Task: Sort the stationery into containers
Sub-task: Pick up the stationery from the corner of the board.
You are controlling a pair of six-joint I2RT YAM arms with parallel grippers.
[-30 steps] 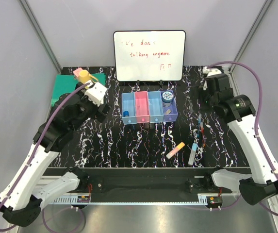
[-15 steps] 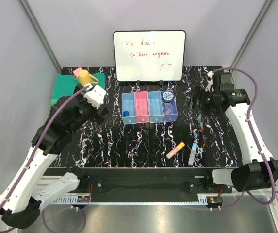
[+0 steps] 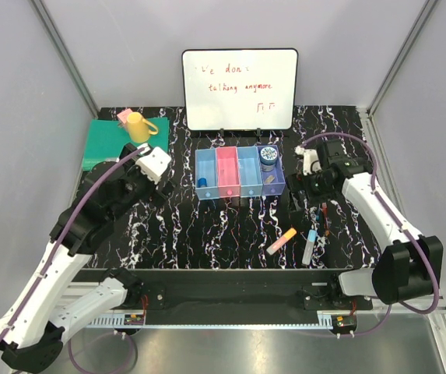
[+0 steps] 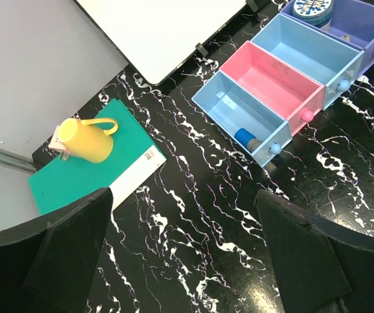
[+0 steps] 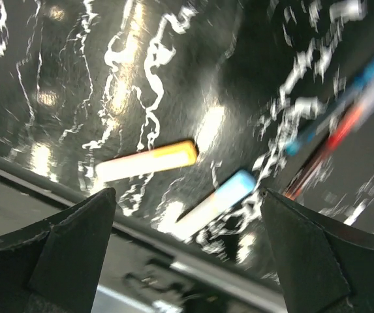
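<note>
Black jaws gape empty on both arms: right gripper (image 5: 187, 261) hovers over the orange marker (image 5: 149, 162) and blue-capped marker (image 5: 216, 199) (blurred); left gripper (image 4: 183, 261) hangs left of the bins (image 4: 284, 85), the first holding a small blue item (image 4: 246, 138).

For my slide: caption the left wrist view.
Open left gripper above the marble table, facing four bins, yellow mug on green book.

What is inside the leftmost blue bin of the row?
Inside the leftmost blue bin, one short blue-capped item lies at the knob end. Its body is partly covered by the bin's front wall, so I cannot name it. Nothing else shows inside.
</note>
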